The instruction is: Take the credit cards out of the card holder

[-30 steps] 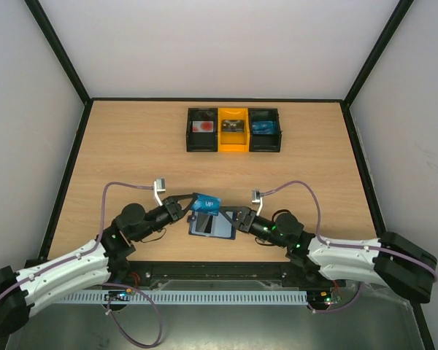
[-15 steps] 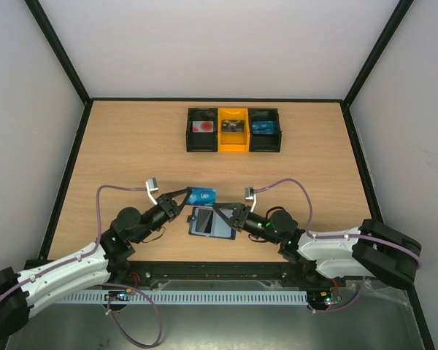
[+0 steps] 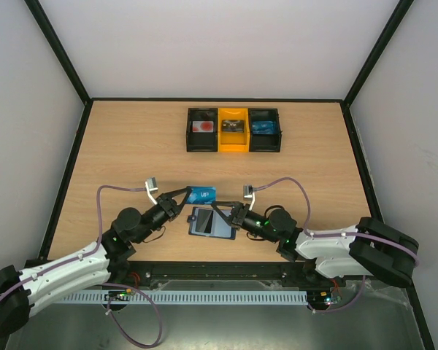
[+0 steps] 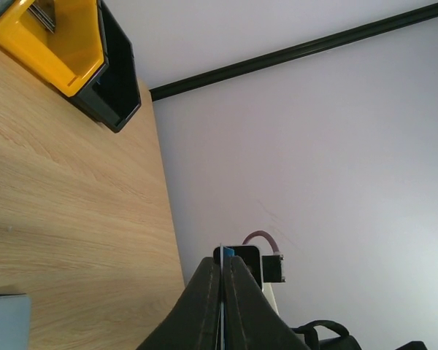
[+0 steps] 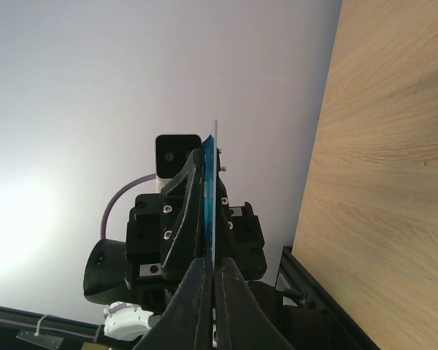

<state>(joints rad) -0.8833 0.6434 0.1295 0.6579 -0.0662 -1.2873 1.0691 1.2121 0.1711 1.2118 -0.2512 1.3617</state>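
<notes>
Left hand (image 3: pixel 192 193): clamped on the blue card (image 3: pixel 204 194), lower centre.
Right hand (image 3: pixel 220 210): clenched on the card's edge.
Card holder (image 3: pixel 208 224): open on the worktop (image 3: pixel 131 146), beneath both.

blue card (image 3: pixel 202 195), white print, illegible

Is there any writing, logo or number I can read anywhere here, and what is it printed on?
Blue card: white lettering, too small and blurred to read.
Things in the bins: coloured printed patches, nothing legible.
Card holder: no text visible.
Nothing here reads clearly enough to quote.
</notes>
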